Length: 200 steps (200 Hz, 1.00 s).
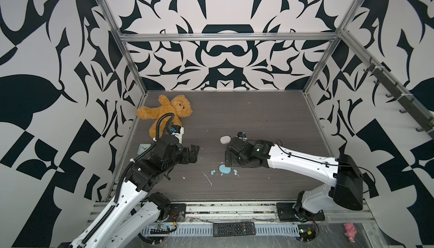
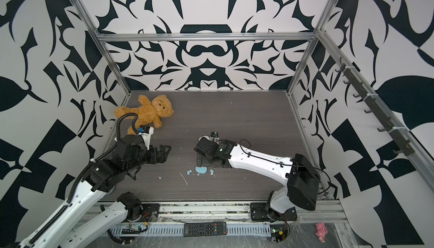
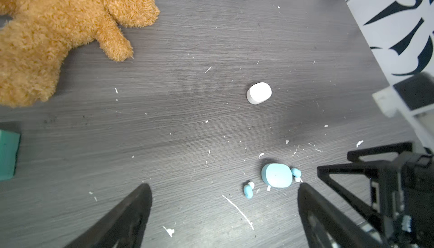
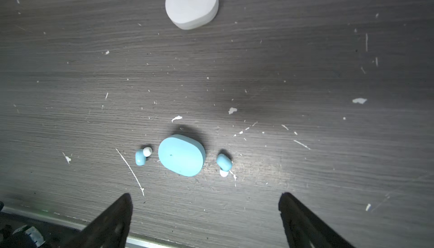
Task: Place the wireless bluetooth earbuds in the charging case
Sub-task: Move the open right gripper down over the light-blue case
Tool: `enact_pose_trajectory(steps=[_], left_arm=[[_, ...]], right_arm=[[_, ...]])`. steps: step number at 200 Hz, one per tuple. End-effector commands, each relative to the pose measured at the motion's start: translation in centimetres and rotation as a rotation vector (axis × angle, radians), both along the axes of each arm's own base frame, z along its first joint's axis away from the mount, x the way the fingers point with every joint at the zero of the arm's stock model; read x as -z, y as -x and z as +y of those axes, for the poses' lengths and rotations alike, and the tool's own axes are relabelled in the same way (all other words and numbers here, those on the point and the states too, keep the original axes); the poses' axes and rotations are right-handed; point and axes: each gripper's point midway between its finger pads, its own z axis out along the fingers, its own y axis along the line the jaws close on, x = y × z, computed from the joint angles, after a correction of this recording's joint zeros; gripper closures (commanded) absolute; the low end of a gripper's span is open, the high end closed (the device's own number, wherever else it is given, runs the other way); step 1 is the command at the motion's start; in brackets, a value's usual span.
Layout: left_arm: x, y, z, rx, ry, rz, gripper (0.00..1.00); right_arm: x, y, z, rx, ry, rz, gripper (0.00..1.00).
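This looks like the very start of the job. No bud is in a case yet, and both cases look shut.

The left end effector (image 3: pixel 224 185) has its jaws wide apart and holds nothing. The right end effector (image 4: pixel 204 197) is the same, wide apart and empty. In both top views it hangs just by the blue case (image 1: pixel 225 169), on its 12 o'clock side.

The blue case lies on the worktop (image 1: pixel 270 122), near the middle and toward the front. One blue earbud (image 1: pixel 212 172) lies just beside the case at 9 o'clock. The other blue earbud (image 1: pixel 235 171) lies just beside it at 3 o'clock. Each has a small white round bit touching it. I cannot tell if that bit is a soft tip or a bud of its own.

The white case (image 1: pixel 225 139) sits at 12 o'clock from the blue case, well apart from it.

I think the next move is to open the blue case, so the buds have a place to go. The lid is smooth and round, so the jaws could slip. The buds are tiny and could roll away if they are pinched badly.

Counting: two cases, one blue and one white. Two blue buds and two white bits. One teddy bear (image 1: pixel 164 110), far off at 10 o'clock. One remote control (image 1: pixel 234 229), off the worktop at 6 o'clock.
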Motion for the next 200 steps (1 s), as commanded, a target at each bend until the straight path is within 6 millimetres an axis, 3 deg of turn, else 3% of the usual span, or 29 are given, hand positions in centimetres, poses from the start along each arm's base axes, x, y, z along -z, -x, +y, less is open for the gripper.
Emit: enact_pose_trajectory(steps=[1, 45, 87, 132, 200], left_arm=[[2.3, 1.6, 0.6, -0.108, 0.075, 0.165, 0.01], [7.2, 3.2, 0.5, -0.208, 0.146, 0.338, 0.01], [9.8, 3.6, 1.3, -0.253, 0.120, 0.374, 0.01], [10.3, 3.2, 2.4, -0.294, 0.081, 0.335, 0.01], [10.8, 3.1, 2.4, -0.290, 0.056, 0.347, 0.01]], right_arm=[[-1.1, 0.4, 0.4, 0.100, -0.035, 0.035, 0.01], [0.4, 0.8, 2.4, 0.144, -0.093, 0.101, 0.00], [2.0, 0.8, 4.0, 0.145, -0.072, 0.163, 0.03], [3.4, 0.7, 5.2, 0.148, -0.027, 0.210, 0.07], [5.8, 0.8, 5.8, 0.125, 0.109, 0.284, 0.12]])
